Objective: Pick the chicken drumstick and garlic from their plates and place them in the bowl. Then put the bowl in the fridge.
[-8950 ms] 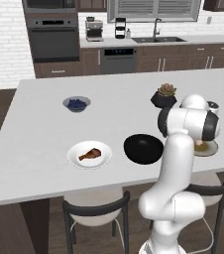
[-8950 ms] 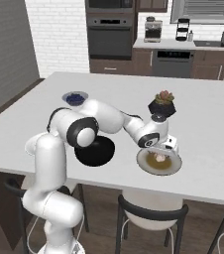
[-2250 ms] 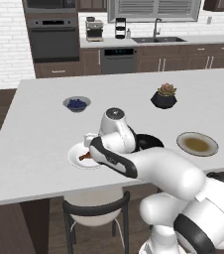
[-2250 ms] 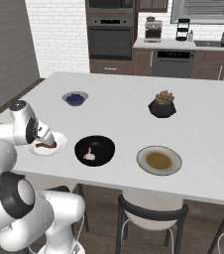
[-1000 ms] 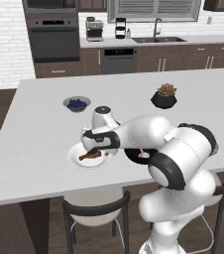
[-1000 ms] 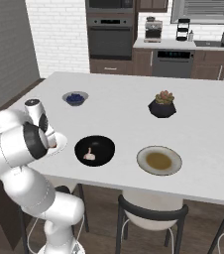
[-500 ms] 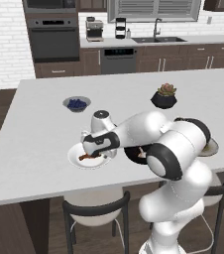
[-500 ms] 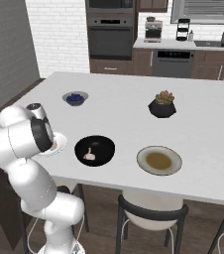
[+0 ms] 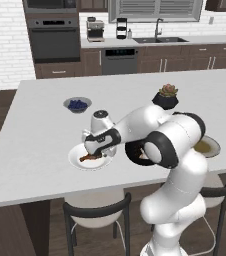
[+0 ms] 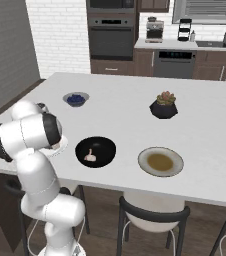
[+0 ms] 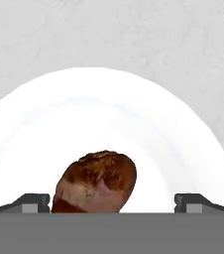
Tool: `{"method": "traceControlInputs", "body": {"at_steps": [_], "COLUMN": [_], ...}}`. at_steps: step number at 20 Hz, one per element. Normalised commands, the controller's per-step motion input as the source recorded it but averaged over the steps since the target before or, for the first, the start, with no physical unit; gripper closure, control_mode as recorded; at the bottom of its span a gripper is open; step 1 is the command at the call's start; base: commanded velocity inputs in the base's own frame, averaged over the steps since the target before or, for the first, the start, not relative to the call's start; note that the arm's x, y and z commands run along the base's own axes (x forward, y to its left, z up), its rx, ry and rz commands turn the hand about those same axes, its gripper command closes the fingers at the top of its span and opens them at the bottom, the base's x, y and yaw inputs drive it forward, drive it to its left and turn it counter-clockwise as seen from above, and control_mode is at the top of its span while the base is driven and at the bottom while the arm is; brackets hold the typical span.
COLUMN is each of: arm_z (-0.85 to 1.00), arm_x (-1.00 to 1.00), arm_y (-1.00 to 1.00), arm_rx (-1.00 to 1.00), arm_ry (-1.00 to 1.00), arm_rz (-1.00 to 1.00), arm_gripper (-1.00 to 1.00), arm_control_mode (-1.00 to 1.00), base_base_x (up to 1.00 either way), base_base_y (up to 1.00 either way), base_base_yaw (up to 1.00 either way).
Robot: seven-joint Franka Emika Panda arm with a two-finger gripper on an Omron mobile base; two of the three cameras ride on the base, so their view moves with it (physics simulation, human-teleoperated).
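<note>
One long white counter carries everything, with the oven wall and sink run behind it. Arm bent low to the left, over the near front edge. Black bowl sits near the front, garlic lying inside it, pale against the black; in the left base view the bowl is mostly hidden behind the arm. Grey-rimmed plate with brown centre sits to the bowl's right, bare. White plate sits to the bowl's left, holding the drumstick. Drumstick lies flat, long axis running roughly left-right across the plate in the left base view; which end is the fat one cannot be told there. Hand view shows its fat rounded end pointing up and away from the fingers. Gripper down over the plate, fingers spread wide, one tip either side of the meat, not touching it. Succulent pot and blueberry bowl stand farther back, well apart.
</note>
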Motion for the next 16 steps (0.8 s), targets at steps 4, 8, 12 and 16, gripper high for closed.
{"method": "traceControlInputs", "body": {"at_steps": [4,8,12,16], "arm_z": [-0.35,-0.23,-0.27,-0.43], "arm_x": [0.11,0.15,0.08,0.01], "arm_y": [0.07,0.06,0.05,0.11], "arm_rx": [0.00,0.00,0.00,0.00], "arm_ry": [0.04,0.00,0.01,0.10], "arm_rz": [-0.07,-0.06,-0.05,-0.05], "arm_gripper": [-1.00,-1.00,-1.00,1.00], "arm_control_mode": [-1.00,-1.00,-1.00,-1.00], "base_base_x": [0.00,0.00,0.00,0.00], "base_base_y": [0.00,0.00,0.00,0.00], "base_base_yaw": [0.00,0.00,0.00,0.00]}}
